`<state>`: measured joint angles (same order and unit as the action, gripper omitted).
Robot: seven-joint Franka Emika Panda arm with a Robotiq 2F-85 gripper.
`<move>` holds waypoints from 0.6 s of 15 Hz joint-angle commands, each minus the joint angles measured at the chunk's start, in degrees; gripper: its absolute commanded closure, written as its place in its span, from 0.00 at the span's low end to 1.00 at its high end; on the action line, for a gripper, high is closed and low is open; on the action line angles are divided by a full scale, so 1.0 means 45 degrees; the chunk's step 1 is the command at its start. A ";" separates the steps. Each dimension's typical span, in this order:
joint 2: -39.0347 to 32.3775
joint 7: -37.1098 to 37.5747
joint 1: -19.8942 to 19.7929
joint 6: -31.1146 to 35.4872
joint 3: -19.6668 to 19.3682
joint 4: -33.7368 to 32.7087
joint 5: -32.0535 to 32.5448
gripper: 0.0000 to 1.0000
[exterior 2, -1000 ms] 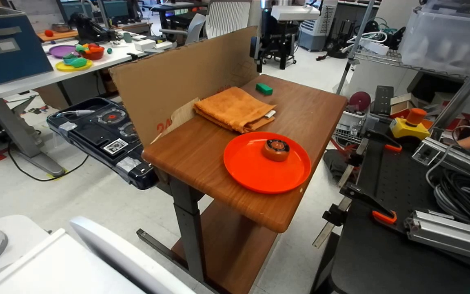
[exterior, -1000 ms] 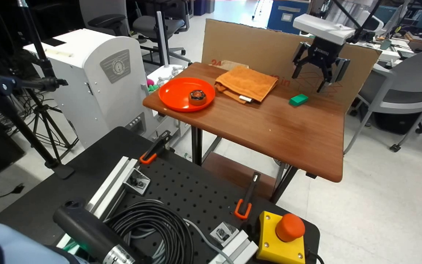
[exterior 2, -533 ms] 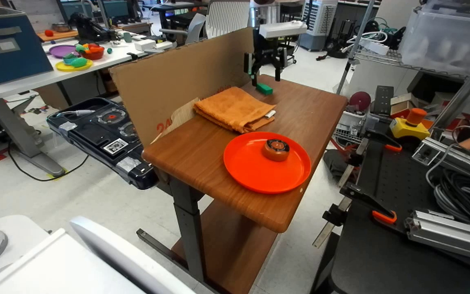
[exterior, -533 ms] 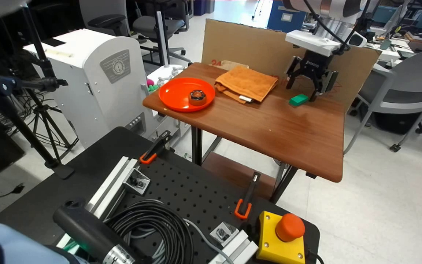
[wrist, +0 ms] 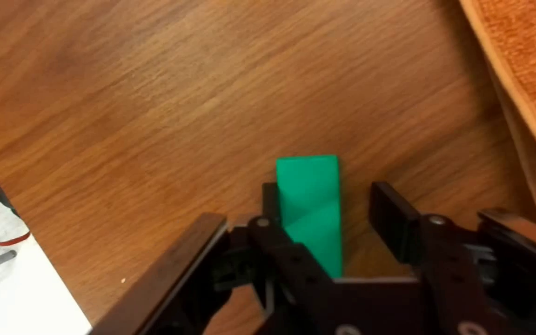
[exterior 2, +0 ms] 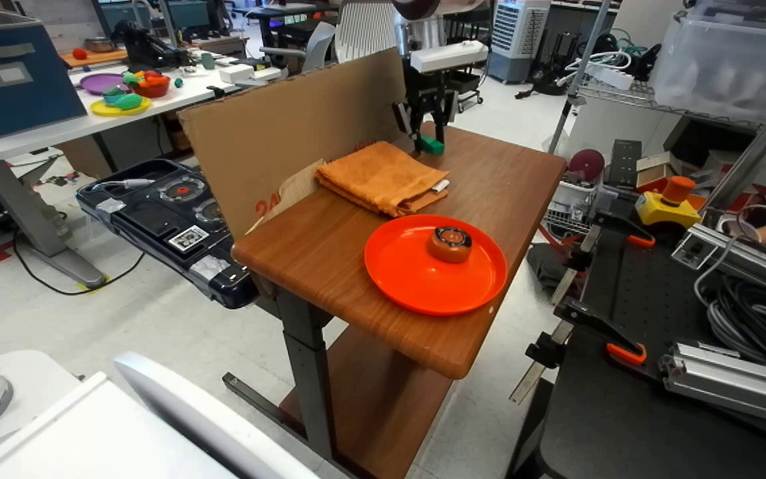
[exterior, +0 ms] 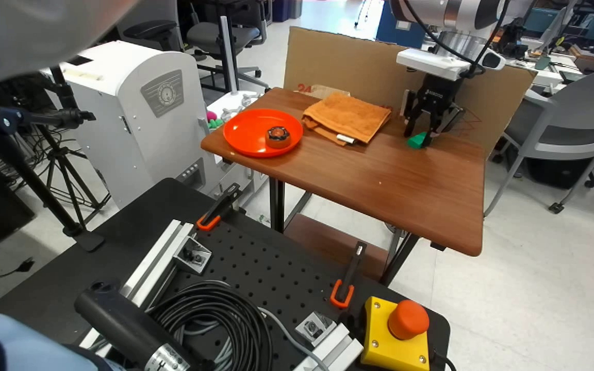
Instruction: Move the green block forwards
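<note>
Gripper (exterior: 418, 138) astride green block (exterior: 417, 140); landmark: orange cloth (exterior: 347, 116)
In an exterior view, the block rests on the wooden table (exterior: 395, 178) near the cloth. In an exterior view, the cloth lies between the block and the orange plate (exterior 2: 409, 273). In the wrist view, the fingers (wrist: 392, 221) stand partly apart, gripping nothing. One borders the block, contact unclear; the other, toward the cloth, stands off it.

It looks like a robotics lab: robot arm (exterior: 449, 14), perforated black bench (exterior: 297, 278), coiled cables (exterior: 214, 299), emergency-stop button (exterior: 409, 320).
</note>
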<state>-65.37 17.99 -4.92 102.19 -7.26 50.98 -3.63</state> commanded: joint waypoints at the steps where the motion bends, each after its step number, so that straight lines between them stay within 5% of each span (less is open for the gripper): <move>1: -0.0070 -0.0153 -0.0051 -0.1052 0.0346 -0.0768 -0.0298 0.77; 3: 0.0676 -0.0472 -0.0002 -0.1203 0.0711 -0.0132 -0.0624 0.92; 9: 0.3370 -0.2234 0.0044 -0.1272 0.1435 0.3648 -0.0731 0.92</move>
<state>-57.82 12.05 -4.40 96.86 -1.83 56.13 -6.55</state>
